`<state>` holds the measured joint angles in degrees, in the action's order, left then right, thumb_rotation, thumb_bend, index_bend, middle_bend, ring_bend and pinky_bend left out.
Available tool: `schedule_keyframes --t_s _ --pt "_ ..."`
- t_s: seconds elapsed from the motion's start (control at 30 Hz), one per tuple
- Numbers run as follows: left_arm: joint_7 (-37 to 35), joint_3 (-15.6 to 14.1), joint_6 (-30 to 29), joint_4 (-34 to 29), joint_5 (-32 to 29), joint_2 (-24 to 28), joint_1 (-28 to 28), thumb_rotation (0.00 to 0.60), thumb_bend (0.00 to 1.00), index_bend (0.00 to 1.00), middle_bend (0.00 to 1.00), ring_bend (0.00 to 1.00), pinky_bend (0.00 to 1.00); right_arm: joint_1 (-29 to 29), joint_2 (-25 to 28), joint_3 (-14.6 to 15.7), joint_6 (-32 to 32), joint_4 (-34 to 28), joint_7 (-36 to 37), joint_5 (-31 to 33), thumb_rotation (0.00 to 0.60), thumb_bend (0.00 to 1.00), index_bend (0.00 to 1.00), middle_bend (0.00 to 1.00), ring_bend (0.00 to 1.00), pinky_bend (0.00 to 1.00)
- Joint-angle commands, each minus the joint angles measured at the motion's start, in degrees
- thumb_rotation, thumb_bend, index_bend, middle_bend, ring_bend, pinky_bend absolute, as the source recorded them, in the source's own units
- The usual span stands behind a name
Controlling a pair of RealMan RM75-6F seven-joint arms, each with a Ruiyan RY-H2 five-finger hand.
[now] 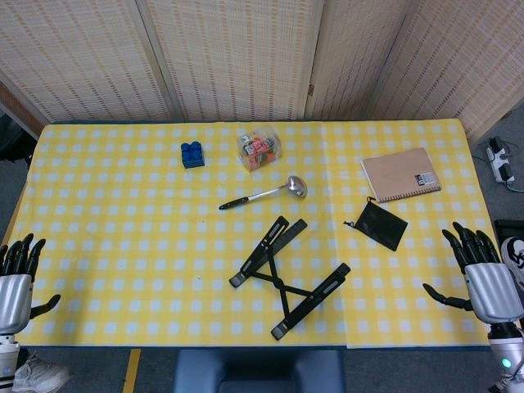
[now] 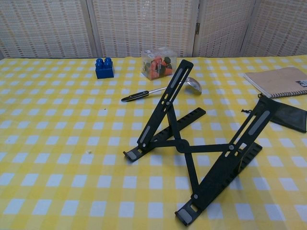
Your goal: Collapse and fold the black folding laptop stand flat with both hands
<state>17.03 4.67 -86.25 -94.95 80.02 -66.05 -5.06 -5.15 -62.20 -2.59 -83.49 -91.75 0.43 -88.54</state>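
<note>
Both hands are hovering empty with fingers spread in the head view: left hand (image 1: pixel 16 282) at the table's (image 1: pixel 106 246) left edge, right hand (image 1: pixel 483 278) at its right. Between them, well apart from both, the black laptop stand (image 1: pixel 286 274) is sitting unfolded near the front edge.

Chest view is showing no hands; the stand (image 2: pixel 192 143) is standing propped open, arms raised.

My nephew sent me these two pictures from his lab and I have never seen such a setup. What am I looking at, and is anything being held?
A two-armed robot at a table with a yellow checked cloth. One camera looks down from its head, the other forward from its chest. Its left hand and right hand show at the table's edges, fingers apart, holding nothing. In the middle stands an opened black laptop stand. Around it lie a ladle, blue block, clear box, notebook and black pouch.
</note>
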Motion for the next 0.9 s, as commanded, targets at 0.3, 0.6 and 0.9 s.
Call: schedule_keyframes --t_s 0.3,0.6,0.9 --pt "-0.5 -0.6 -0.1 0.1 0.4 0.2 0.3 0.600 0.16 0.05 0.04 0.00 0.00 -0.4 0.2 0.6 0.5 0.1 2.9 -1.1 0.342 0.25 0.00 0.00 0.00 0.00" --pt "-1.1 -1.0 0.2 -0.2 1.3 0.6 0.3 0.600 0.16 0.05 0.04 0.00 0.00 -0.5 0.5 1.5 1.2 0.2 4.9 -1.7 0.341 0.25 0.00 0.00 0.00 0.00" --pt "-1.5 -1.4 0.6 -0.8 2.1 1.1 0.0 0.600 0.16 0.06 0.04 0.00 0.00 -3.6 0.5 3.0 6.9 -0.1 8.2 -3.4 0.343 0.25 0.00 0.00 0.00 0.00"
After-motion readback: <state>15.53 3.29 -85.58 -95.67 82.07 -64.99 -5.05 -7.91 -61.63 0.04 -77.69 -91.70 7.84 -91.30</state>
